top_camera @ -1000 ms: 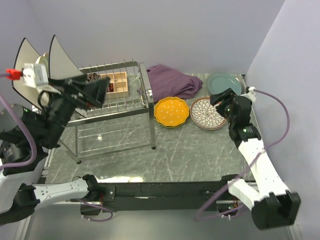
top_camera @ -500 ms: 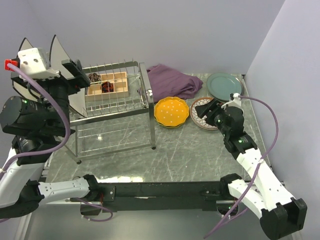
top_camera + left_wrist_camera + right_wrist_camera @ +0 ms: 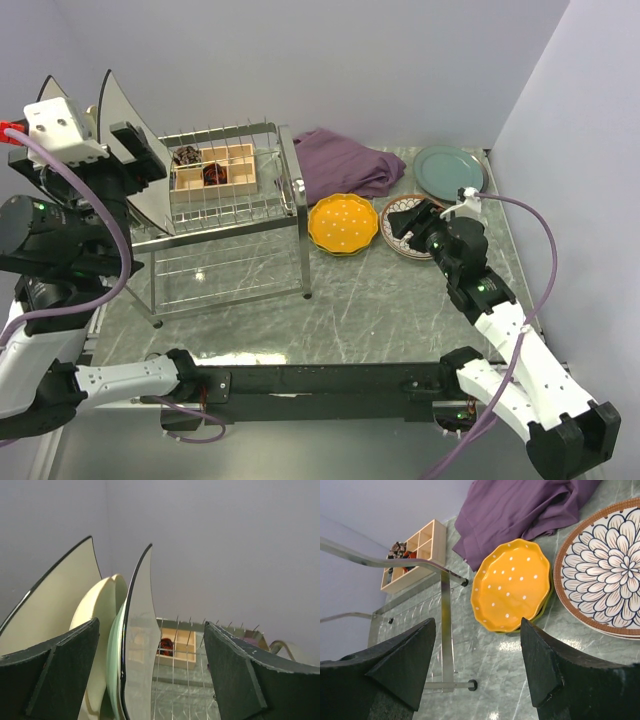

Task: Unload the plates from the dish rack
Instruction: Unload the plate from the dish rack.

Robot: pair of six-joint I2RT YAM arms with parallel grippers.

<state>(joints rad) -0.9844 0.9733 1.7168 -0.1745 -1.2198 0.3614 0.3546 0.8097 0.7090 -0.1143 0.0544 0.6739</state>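
Left gripper [image 3: 150, 628], jaws spread, now astride the white square plate [image 3: 142, 650] (earlier over the dish rack [image 3: 243, 203]), apparently without contact.

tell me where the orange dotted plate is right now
In the top view the orange dotted plate lies right of the dish rack, between it and the flower-patterned plate, just in front of the purple cloth.

The brown-patterned plate [image 3: 605, 570] is cut off at right.
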